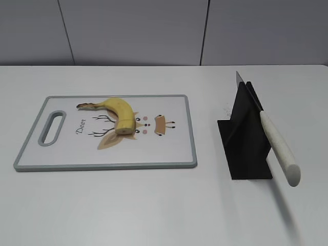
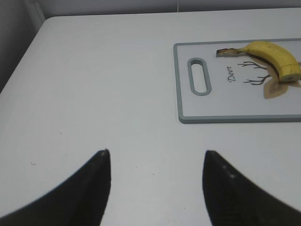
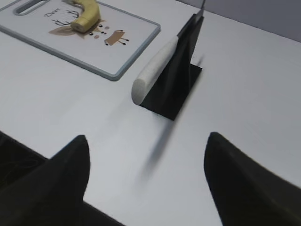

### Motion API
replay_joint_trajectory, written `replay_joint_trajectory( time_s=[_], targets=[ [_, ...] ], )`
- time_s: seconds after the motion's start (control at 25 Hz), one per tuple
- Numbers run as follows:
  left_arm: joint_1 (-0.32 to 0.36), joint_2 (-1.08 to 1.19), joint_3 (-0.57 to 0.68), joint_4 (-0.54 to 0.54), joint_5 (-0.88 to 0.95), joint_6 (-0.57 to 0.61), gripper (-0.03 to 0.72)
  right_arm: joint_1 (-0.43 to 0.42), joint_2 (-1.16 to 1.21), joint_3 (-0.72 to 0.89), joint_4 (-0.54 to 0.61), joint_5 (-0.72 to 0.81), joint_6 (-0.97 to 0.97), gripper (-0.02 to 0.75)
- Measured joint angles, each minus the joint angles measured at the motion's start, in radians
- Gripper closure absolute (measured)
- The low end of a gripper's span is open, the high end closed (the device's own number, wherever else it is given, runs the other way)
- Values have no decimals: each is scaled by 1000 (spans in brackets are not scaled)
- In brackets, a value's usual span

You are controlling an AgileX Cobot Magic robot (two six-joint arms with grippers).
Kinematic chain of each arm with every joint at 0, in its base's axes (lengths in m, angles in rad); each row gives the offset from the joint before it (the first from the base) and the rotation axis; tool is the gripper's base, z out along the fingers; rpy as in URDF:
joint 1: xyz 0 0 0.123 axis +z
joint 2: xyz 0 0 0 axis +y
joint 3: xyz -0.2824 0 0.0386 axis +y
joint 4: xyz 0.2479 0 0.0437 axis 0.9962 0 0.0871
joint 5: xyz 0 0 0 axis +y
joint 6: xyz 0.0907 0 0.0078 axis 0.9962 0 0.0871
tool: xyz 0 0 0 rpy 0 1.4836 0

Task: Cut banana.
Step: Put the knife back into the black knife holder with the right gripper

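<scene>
A yellow banana [image 1: 119,111] with one cut end lies on a white cutting board [image 1: 169,151] with a grey rim and a deer drawing. It also shows in the left wrist view [image 2: 275,57] and the right wrist view [image 3: 87,15]. A knife with a white handle [image 1: 278,148] rests slanted in a black stand [image 1: 246,138], handle toward the front; it shows in the right wrist view [image 3: 155,70]. My left gripper [image 2: 155,155] is open and empty over bare table, left of the board. My right gripper [image 3: 146,139] is open and empty, in front of the knife handle.
The cutting board [image 2: 225,118] has a handle slot [image 1: 52,128] at its left end. The black stand [image 3: 181,70] stands right of the board. A grey wall runs behind the white table [image 1: 154,205].
</scene>
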Motion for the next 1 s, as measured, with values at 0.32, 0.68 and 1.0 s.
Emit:
replay_joint_trajectory(
  time_s=[0.32,0.68,1.0],
  targets=[
    [0,0,0,0,0,0,97,-281,0,0,4,0,0,156],
    [0,0,0,0,0,0,97,-331,0,0,6,0,0,156],
    [0,0,0,0,0,0,97,-331,0,0,6,0,0,183]
  ],
)
